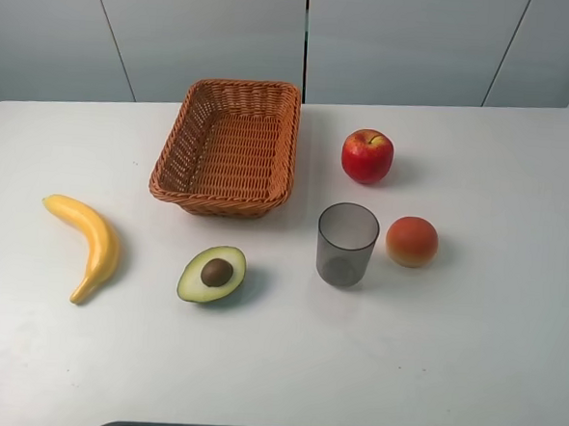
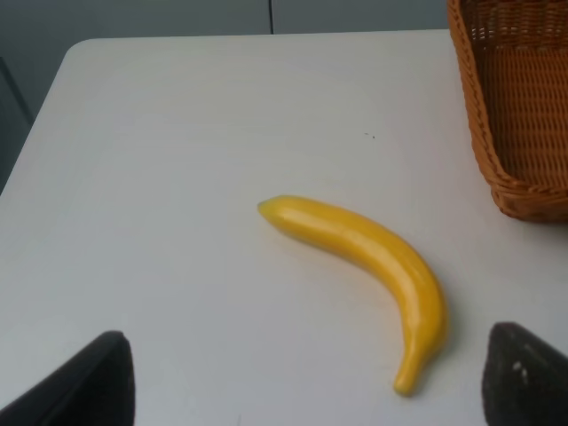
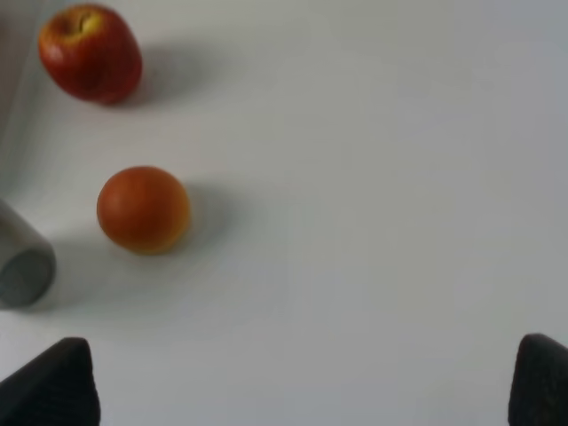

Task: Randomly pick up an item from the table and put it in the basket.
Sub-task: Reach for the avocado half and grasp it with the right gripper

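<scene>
The halved avocado, dark green skin and brown pit up, lies on the white table in front of the wicker basket. The basket holds nothing that I can see; its corner also shows in the left wrist view. Neither gripper shows in the exterior high view. My left gripper is shut and empty, low over the table near a yellow banana. My right gripper is open and empty over bare table. The avocado is in neither wrist view.
The banana lies at the left. A translucent grey cup stands right of the avocado, with an orange-red peach beside it and a red apple behind. The apple, peach and cup show in the right wrist view.
</scene>
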You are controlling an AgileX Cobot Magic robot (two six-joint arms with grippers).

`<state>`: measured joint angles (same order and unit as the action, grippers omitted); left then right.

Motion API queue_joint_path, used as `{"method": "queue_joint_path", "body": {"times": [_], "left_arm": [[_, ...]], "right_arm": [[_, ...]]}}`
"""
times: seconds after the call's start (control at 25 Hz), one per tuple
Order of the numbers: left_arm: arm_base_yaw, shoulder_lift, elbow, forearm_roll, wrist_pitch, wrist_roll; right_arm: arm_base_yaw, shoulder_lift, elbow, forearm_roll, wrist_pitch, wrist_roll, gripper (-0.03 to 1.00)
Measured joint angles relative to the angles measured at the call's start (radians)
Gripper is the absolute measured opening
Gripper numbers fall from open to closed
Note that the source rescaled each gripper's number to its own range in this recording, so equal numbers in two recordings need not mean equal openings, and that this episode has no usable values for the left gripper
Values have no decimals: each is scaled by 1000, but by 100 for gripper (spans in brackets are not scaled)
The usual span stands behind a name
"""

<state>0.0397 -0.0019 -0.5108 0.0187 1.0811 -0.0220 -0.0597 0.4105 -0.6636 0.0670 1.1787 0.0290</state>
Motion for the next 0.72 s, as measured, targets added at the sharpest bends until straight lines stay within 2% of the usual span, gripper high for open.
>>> {"method": "queue_joint_path", "body": {"times": [0.16, 0.24, 0.56, 0.72], "left_arm": [[0, 0, 0, 0, 0, 0], [0, 0, 0, 0, 0, 0], [0, 0, 0, 0, 0, 0], [0, 0, 0, 0, 0, 0]], "right_arm": [[9, 215, -119, 0, 2, 0, 100], [47, 297, -172, 0, 2, 0, 100], [358, 588, -302, -4, -9, 5, 100], [520, 721, -306, -4, -97, 133, 100]]}}
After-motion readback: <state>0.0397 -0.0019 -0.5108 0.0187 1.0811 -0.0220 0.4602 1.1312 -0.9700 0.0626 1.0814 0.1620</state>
